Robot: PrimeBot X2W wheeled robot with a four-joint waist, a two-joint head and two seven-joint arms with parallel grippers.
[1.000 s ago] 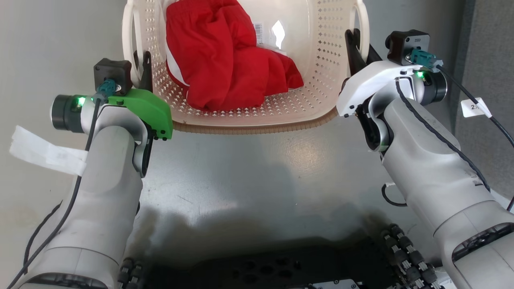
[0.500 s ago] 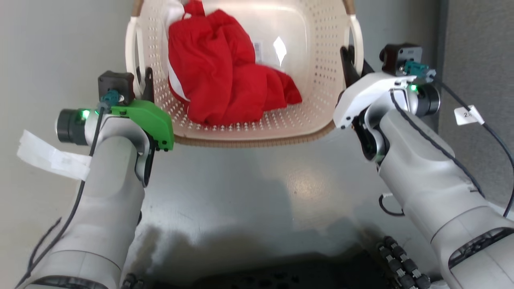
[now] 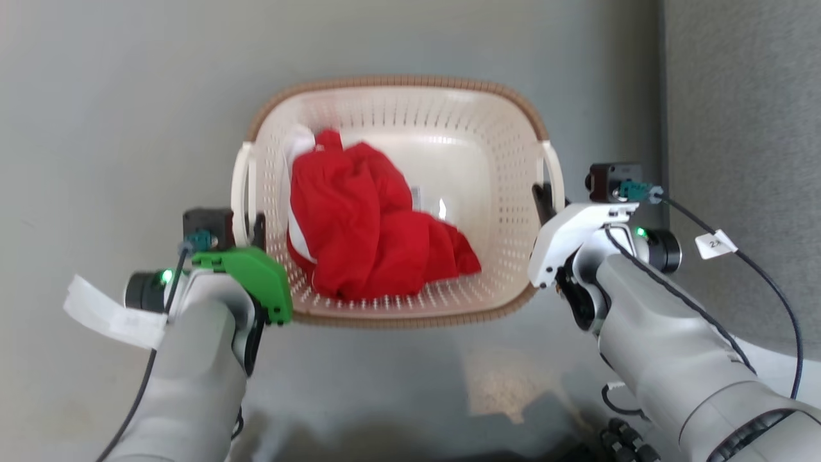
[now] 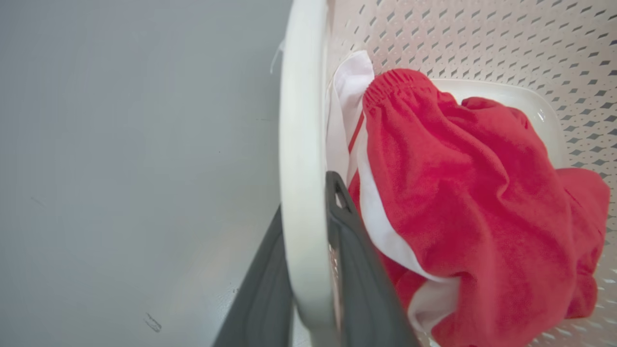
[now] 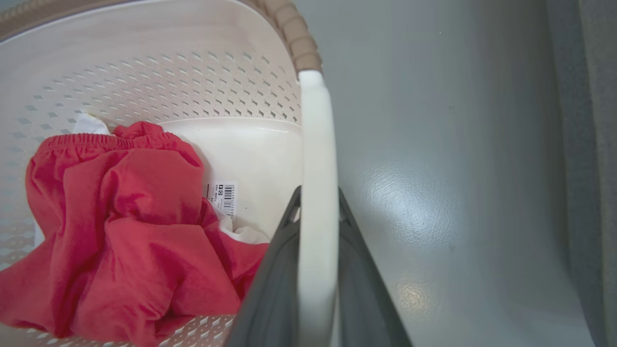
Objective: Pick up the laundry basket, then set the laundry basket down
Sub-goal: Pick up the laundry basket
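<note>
The laundry basket (image 3: 397,82), cream with a brown rim, sits between my arms in the head view and holds a crumpled red garment (image 3: 365,237). My left gripper (image 3: 251,226) is shut on the basket's left white handle (image 3: 242,186). My right gripper (image 3: 544,197) is shut on the right white handle (image 3: 553,173). In the left wrist view the left gripper (image 4: 307,193) has a dark finger on each side of the handle (image 4: 301,120). The right wrist view shows the right gripper (image 5: 318,193) clamping its handle (image 5: 315,135) the same way. I cannot tell whether the basket touches the floor.
Smooth grey floor (image 3: 128,128) lies around the basket. A darker grey strip (image 3: 737,115) runs along the right side, close to my right arm. A tagged cable (image 3: 715,244) hangs off the right wrist, and white tape (image 3: 109,311) hangs off the left wrist.
The head camera has shifted. The basket now looks smaller and shows whole, further down the picture, with both arms reaching further out. Both grippers keep hold of the handles.
</note>
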